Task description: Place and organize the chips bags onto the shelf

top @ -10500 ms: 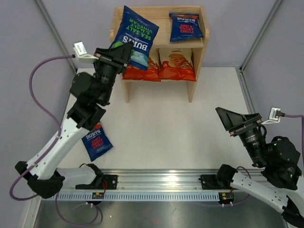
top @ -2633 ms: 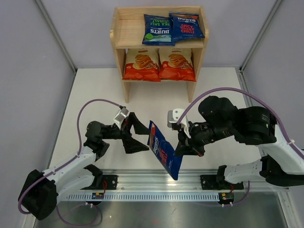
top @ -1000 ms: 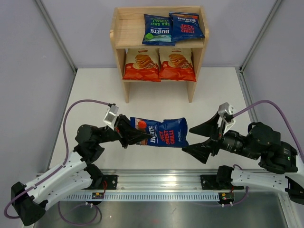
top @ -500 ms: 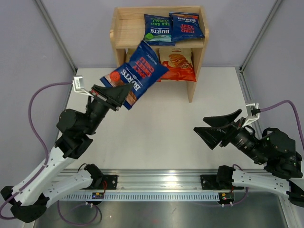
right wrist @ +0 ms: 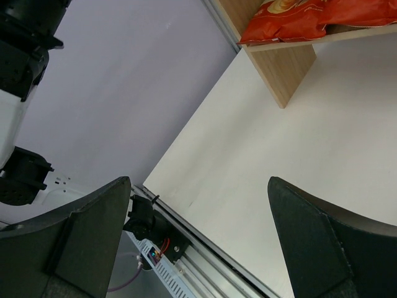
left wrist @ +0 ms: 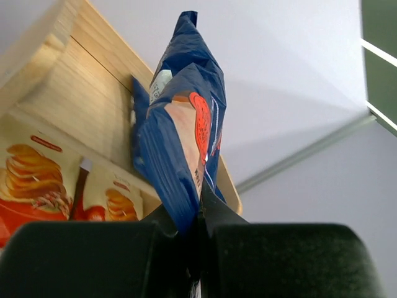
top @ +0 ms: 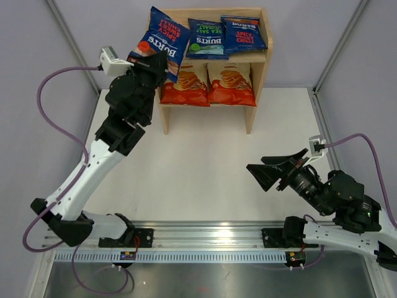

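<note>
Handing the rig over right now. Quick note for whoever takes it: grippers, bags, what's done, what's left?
Left gripper: shut on the dark blue red-labelled Burts bag, held on edge over the left end of the light wooden shelf, top tier.
Right gripper: open, empty, above the table.
Done: green-labelled Burts bag and second red-labelled Burts bag lie on the top tier; two cream-and-orange Cassava bags sit on the lower tier.
Left: lay the held bag flat in the top tier's free left spot, then release.

Pale lilac-grey walls (top: pixel 28 93), white tabletop (top: pixel 205 161), aluminium rail (top: pixel 211 239) at near edge
</note>
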Tool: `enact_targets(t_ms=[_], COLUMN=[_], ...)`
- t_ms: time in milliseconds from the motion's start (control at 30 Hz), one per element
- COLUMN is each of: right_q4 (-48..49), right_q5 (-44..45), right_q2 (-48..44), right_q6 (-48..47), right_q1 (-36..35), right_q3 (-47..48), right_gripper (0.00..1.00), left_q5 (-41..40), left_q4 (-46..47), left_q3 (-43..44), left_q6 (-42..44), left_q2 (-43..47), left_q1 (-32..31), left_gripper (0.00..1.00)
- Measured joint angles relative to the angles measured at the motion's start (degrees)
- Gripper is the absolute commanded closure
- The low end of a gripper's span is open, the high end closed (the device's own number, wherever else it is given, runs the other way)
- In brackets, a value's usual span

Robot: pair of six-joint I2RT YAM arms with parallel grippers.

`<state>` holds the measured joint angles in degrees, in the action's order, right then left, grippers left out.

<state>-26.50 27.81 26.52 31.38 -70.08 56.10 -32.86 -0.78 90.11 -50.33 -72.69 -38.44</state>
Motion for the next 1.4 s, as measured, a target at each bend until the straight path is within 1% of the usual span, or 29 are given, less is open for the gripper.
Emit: enact_targets(t_ms=[233,400,467,600,700,933,1033,1200,1400], right_q4=[0.33,0.22,0.09,0.04,-0.44,-0.81,-0.83,-0.81,-0.79], right_q5=[0.2,0.13,0.11,0.04,0.0,-0.09,-0.46,-0.76,-1.31], right_q2=[-3.5,-5.46,-6.05,-7.5,-8.41,-9.79,-9.77,-9.75,-9.75], right_q6=[2.01,3.1,3.45,4.26,4.74,5.16,5.31,5.92,6.82], right_q1=[0.0,0.0,0.0,0.0,0.0,0.0,0.0,0.0,0.0], right_q3=[-2.34,-3.26,-3.54,-4.5,-4.94,-4.96,-4.98,-4.98,-5.27], right_gripper=[0.01,0.01,0.0,0.0,0.01,0.0,0.0,0.01,0.01], left_q5=[-3.52,-5.11,-5.95,-7.5,-8.0,-8.09,-7.67,-5.86,-2.51], left_q4=[-0.39,-0.9,-0.85,-0.94,-1.25,-2.69,-3.65,-6.14,-9.66], left_q3=[9.05,20.37,23.93,27.19,28.76,28.59,28.37,28.44,31.95], left_q6=[-0.31,1.79,2.99,5.53,6.88,7.52,6.49,3.26,0.2], left_q2=[-11.74,-21.53,-24.37,-27.71,-29.35,-29.73,-29.73,-29.92,-33.18], left_q1=[3.21,3.93,3.96,4.24,4.94,6.91,7.48,8.0,8.13], left_gripper=[0.98,0.98,0.98,0.98,0.98,0.98,0.96,0.96,0.95])
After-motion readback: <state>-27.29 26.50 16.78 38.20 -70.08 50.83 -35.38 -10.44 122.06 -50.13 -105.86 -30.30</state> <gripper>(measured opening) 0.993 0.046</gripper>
